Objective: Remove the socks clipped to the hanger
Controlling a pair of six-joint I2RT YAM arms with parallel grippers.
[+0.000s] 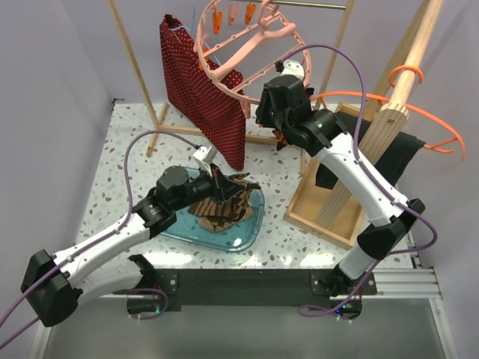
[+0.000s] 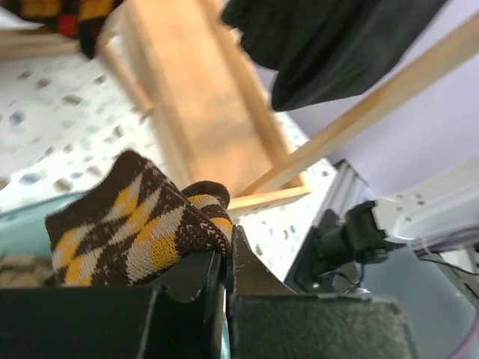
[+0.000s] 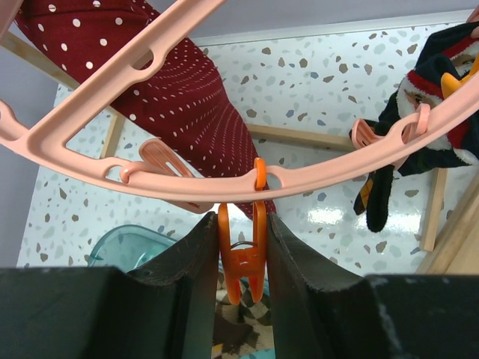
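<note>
The salmon-pink round hanger (image 1: pixel 247 45) hangs from the rack at the back; its ring (image 3: pixel 187 187) crosses the right wrist view. My right gripper (image 1: pixel 263 111) is at the ring's lower edge, its fingers (image 3: pixel 299 262) pressed on both sides of an orange peg (image 3: pixel 241 254). A dark sock with red and orange marks (image 3: pixel 426 112) hangs clipped further right on the ring. My left gripper (image 1: pixel 218 181) is over the teal tray (image 1: pixel 251 232), shut on a brown-and-tan checkered sock (image 2: pixel 135 224). More checkered socks (image 1: pixel 224 213) lie in the tray.
A long red white-dotted garment (image 1: pixel 202 90) hangs beside the hanger. A wooden crate (image 1: pixel 314 209) stands right of the tray, with a plain black cloth (image 1: pixel 400 153) and a thin orange hanger (image 1: pixel 419 112) on the wooden rack above it.
</note>
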